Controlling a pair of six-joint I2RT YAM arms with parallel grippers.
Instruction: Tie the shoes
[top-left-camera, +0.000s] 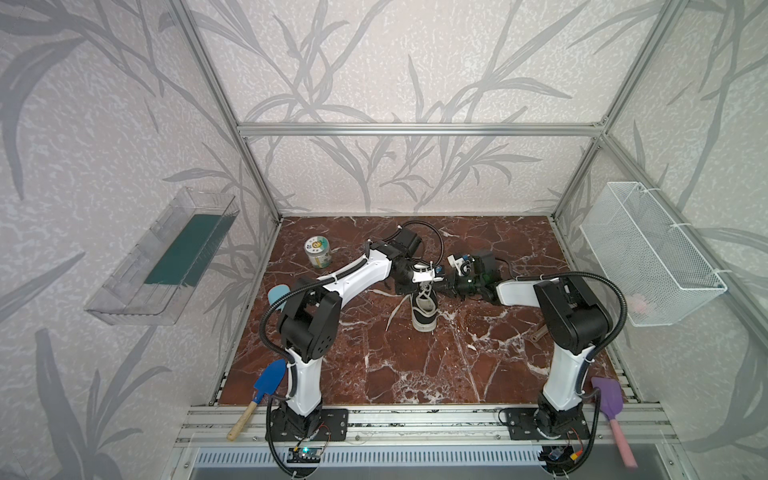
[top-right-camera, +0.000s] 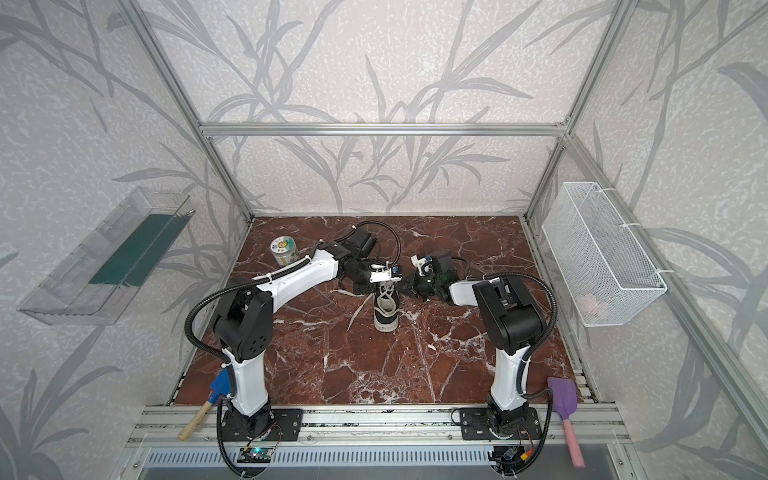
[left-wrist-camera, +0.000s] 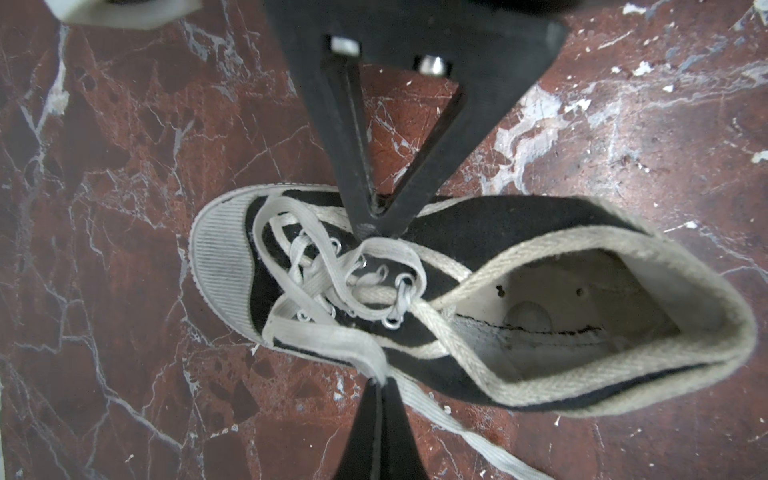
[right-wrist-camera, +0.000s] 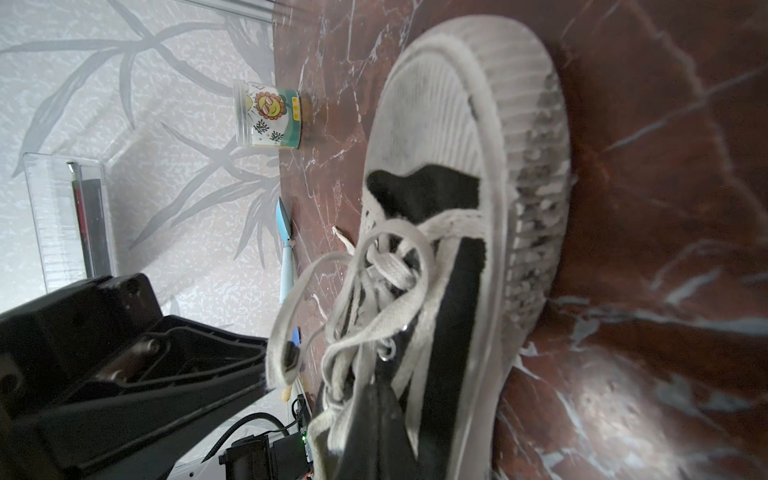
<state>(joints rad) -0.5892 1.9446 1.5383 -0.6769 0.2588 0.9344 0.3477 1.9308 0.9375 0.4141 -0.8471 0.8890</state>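
The left gripper (left-wrist-camera: 379, 392), jaws closed, pinched the laces (left-wrist-camera: 324, 334) at one side of the sneaker (left-wrist-camera: 519, 224); the right gripper (left-wrist-camera: 374, 226), jaws also closed, pinched them at the opposite side

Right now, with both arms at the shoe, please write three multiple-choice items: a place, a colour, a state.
1. Where on the table does the tin stand? A front right; B back left; C in a wall basket.
2. The toe cap of the shoe is: A red; B blue; C white.
3. The left gripper is: A shut on a lace; B wide open; C holding the tin.
Key: B, a top view shows it near the back left corner; C, the left wrist view shows ribbed white rubber; A, its tips pinch the lace there.
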